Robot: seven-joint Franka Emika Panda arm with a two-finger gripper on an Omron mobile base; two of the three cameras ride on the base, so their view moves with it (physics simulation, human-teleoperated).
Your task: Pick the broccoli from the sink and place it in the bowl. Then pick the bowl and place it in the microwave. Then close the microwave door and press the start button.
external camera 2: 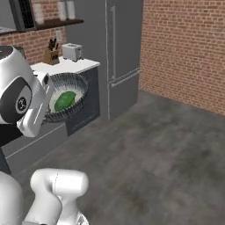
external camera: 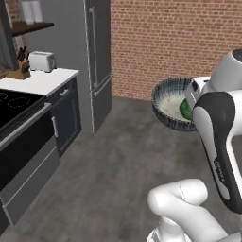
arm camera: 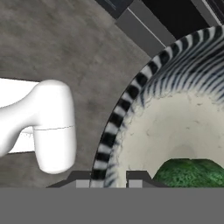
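Pincer (arm camera: 109,179) pinches the rim of the round dark-striped bowl with whitish inside (external camera: 171,105), one tip on each side, carried in the air over the grey floor (external camera: 118,165). Lumpy green broccoli (external camera 2: 64,100) lies inside; I think keeping the bowl level toward the microwave is important.

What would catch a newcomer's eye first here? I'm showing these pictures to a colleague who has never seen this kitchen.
First, the striped bowl held up in the air above the grey floor, the hand shut on its rim, one finger inside and one outside. Next, the bright-green broccoli lying in its whitish inside. Behind stand the red brick wall and the tall grey fridge.
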